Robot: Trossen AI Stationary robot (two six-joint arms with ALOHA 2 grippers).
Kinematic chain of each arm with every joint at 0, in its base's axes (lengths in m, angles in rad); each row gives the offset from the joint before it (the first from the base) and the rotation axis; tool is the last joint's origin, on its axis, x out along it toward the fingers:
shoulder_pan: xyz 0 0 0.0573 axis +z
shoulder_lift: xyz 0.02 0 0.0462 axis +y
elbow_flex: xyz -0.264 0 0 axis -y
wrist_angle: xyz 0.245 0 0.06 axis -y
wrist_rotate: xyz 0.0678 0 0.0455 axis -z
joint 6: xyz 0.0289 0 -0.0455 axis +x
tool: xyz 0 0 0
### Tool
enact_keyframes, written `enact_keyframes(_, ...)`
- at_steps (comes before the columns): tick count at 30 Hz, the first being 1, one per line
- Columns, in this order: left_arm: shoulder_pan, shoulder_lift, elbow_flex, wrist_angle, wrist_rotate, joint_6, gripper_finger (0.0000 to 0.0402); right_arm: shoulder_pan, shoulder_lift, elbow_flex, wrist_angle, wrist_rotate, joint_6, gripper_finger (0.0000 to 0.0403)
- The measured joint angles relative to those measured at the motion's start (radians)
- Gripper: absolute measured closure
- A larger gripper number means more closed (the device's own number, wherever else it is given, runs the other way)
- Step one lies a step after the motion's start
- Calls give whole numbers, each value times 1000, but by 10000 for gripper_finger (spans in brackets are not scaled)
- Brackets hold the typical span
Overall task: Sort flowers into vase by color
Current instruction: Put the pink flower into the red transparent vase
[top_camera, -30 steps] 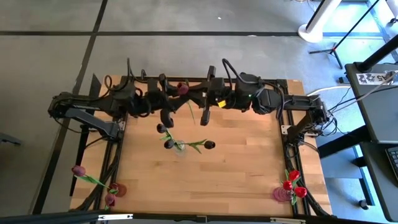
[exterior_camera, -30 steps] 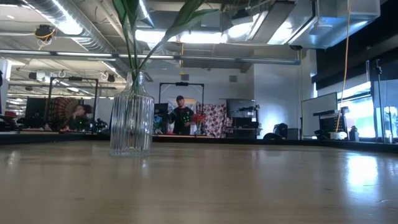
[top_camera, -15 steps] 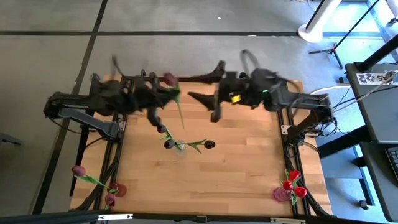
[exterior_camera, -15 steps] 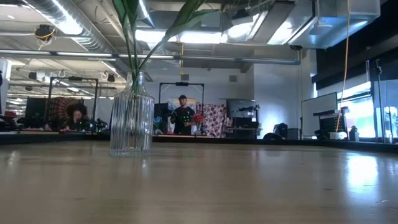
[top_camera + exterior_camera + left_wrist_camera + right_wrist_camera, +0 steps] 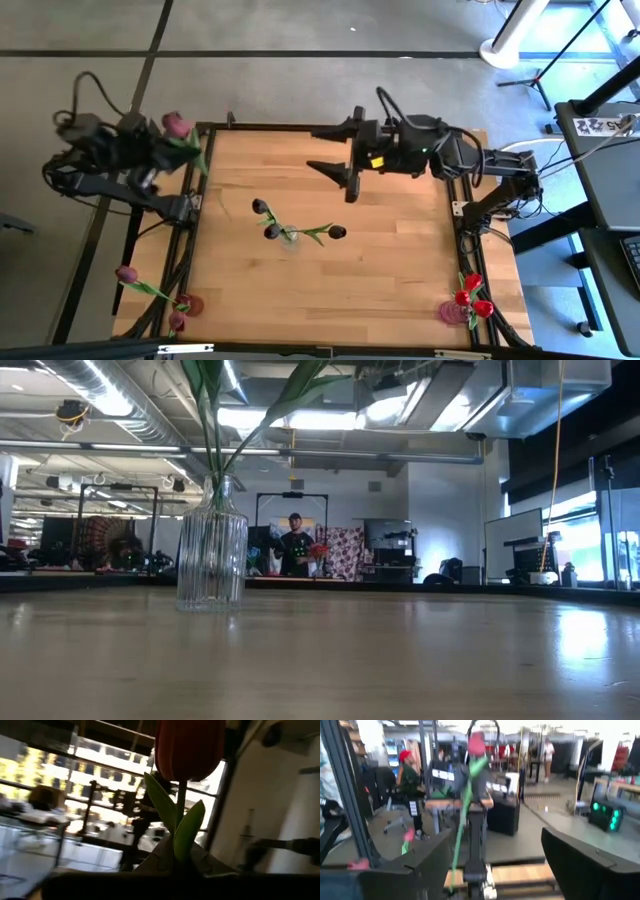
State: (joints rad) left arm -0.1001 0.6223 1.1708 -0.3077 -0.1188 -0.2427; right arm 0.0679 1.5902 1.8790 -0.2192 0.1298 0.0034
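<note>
Beyond the table's edge, the left gripper [image 5: 150, 152] pinches a light, floppy mauve tulip [image 5: 176, 125] by its thin stem; right gripper [image 5: 340, 163] gapes.

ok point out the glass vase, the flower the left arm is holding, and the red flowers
glass vase [image 5: 212, 550]: low view, ribbed body.
held flower [image 5: 176, 125]: high view, mauve head, at the table's far left corner.
red flowers [image 5: 471, 296]: high view, the cluster of heads at the near right corner.

Wooden table [image 5: 380, 260]; beyond it a standing person [image 5: 294, 550], perhaps desks and monitors, blurred.
</note>
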Motion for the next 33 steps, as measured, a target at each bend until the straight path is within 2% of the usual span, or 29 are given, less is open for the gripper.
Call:
enact_keyframes(7,-60,-44,-105,6,258,-121,401,12,0,0,-59,44,74,116)
enact_keyframes(12,-160,-13,-257,288,403,-197,401,11,2,0,-114,45,142,117)
enact_keyframes(16,-281,30,-344,417,422,-201,401,11,2,0,-188,45,205,117)
enact_keyframes(21,-466,94,-366,490,357,-199,401,11,2,-1,-249,45,261,117)
enact_keyframes(24,-590,98,-366,471,293,-171,401,11,2,-1,-257,45,286,117)
enact_keyframes(33,-939,54,-366,274,-150,-79,401,10,14,-2,-256,63,364,117)
